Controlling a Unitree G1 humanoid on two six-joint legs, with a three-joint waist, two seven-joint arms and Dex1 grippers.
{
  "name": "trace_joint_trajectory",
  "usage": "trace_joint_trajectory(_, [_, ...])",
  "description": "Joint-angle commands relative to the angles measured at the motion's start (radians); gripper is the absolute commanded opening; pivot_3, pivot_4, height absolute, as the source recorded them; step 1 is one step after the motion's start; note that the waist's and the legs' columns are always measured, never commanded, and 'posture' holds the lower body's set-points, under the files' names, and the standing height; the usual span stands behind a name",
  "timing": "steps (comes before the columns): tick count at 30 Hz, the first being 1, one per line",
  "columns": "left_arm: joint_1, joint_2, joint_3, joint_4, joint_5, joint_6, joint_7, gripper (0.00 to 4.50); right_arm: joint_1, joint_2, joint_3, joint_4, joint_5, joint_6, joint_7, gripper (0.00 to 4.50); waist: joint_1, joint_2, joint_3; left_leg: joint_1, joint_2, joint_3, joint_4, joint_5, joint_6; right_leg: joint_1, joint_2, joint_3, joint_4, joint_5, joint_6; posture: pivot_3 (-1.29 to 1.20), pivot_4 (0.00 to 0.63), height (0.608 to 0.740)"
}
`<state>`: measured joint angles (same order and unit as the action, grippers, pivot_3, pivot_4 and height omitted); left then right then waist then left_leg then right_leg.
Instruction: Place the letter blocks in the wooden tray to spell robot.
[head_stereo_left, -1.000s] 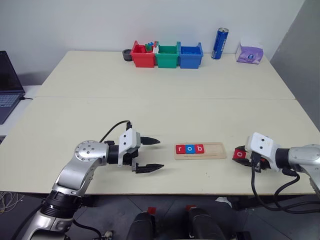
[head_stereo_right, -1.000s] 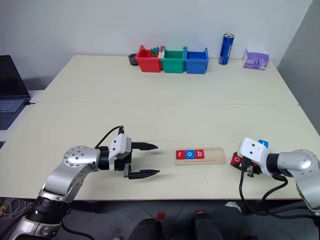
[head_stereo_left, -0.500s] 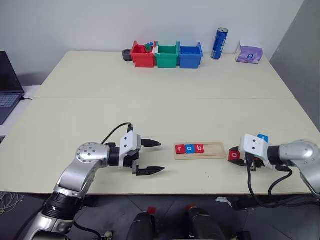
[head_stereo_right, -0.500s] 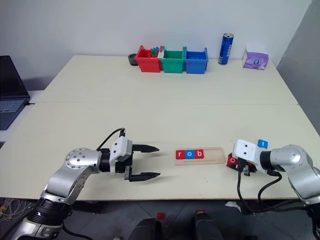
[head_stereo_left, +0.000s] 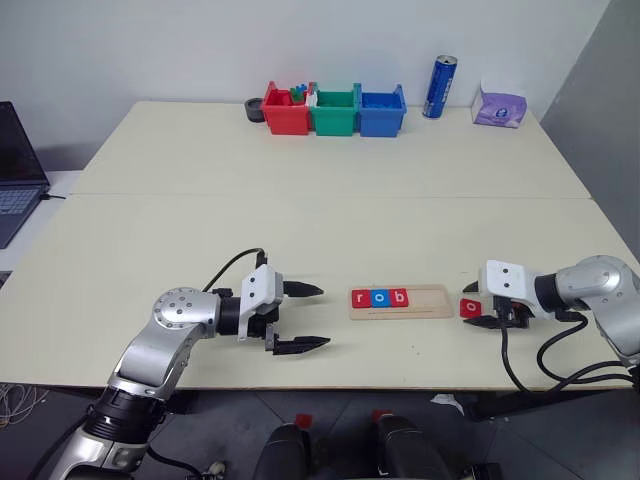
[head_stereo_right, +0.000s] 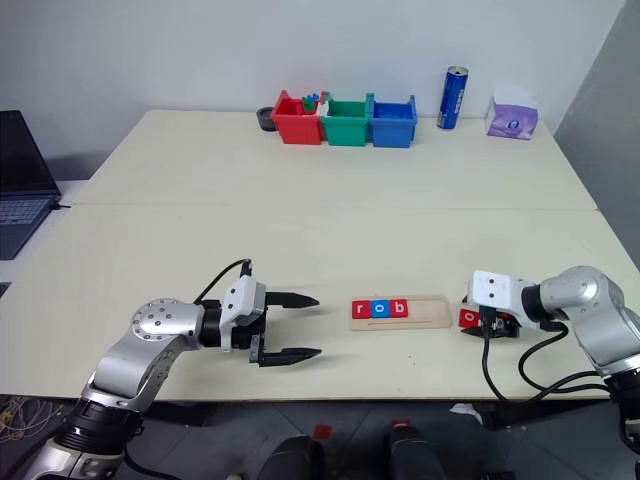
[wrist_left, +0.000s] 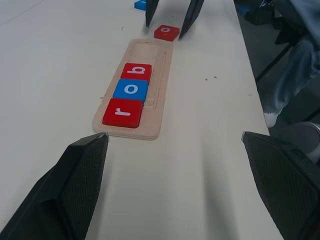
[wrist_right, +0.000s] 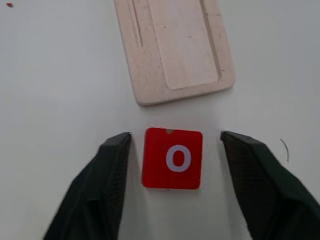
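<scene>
Tray (wrist_left: 159, 90) holds r, o, b; red o (wrist_right: 172, 158) lies outside between the right gripper's (wrist_right: 172, 175) released jaws, left gripper (head_stereo_left: 305, 317) open, t unplaced

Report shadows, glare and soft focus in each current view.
Head views: even light, no glare, faint shadows under the left gripper. Left wrist view: its own fingers loom soft, the pale wooden tray is sharp. Right wrist view: the red square "o" block is crisp, with soft shadows beside the right gripper.

red o tile (wrist_right: 172, 158) (white letter), pale tray (wrist_right: 172, 47)
</scene>
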<state>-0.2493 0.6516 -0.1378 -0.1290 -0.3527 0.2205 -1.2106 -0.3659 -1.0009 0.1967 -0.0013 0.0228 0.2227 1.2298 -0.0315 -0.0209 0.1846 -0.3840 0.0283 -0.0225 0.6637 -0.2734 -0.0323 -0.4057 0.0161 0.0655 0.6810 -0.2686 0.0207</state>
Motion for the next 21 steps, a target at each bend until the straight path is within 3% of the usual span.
trace_joint_trajectory(1, [-0.001,-0.003,-0.001,-0.041,-0.015,0.002,0.0,4.5,0.021,-0.038,-0.095,-0.07,0.035,0.039,-0.017,4.47,0.0,0.0,0.0,0.0,0.0,0.0,0.0,0.0,0.0,0.0,0.0,0.0,0.0,0.0,0.0,0.0,0.15,0.74])
trace_joint_trajectory(4, [0.0,-0.005,-0.004,-0.039,-0.013,0.0,0.0,4.5,0.109,-0.034,-0.215,-0.162,0.068,0.141,-0.096,4.47,0.002,0.0,0.0,0.0,0.0,0.0,0.0,0.0,0.0,0.0,0.0,0.0,0.0,0.0,0.0,0.0,0.15,0.74])
trace_joint_trajectory(8, [0.003,-0.007,-0.006,-0.037,-0.013,-0.001,-0.001,4.5,0.266,0.061,-0.404,-0.33,0.131,0.379,-0.257,4.47,0.004,0.0,0.0,-0.001,0.0,-0.002,0.0,0.0,0.0,0.0,0.0,0.001,0.0,0.0,0.0,0.0,0.15,0.74])
trace_joint_trajectory(13, [-0.009,-0.009,-0.017,-0.032,-0.015,0.001,-0.015,4.5,0.393,0.398,-0.601,-0.59,0.155,0.73,-0.593,4.47,0.004,0.0,-0.001,-0.001,0.0,-0.003,0.0,0.0,0.0,0.001,0.0,0.001,0.001,-0.001,0.002,0.0,0.15,0.74])
trace_joint_trajectory(21, [-0.023,-0.013,-0.02,-0.016,-0.011,-0.006,-0.034,4.5,0.431,0.826,-0.579,-0.775,0.098,0.829,-0.975,4.47,-0.002,0.002,-0.002,0.001,0.0,-0.001,-0.001,0.0,-0.001,0.0,0.001,0.003,0.002,-0.002,0.003,0.0,0.15,0.74])
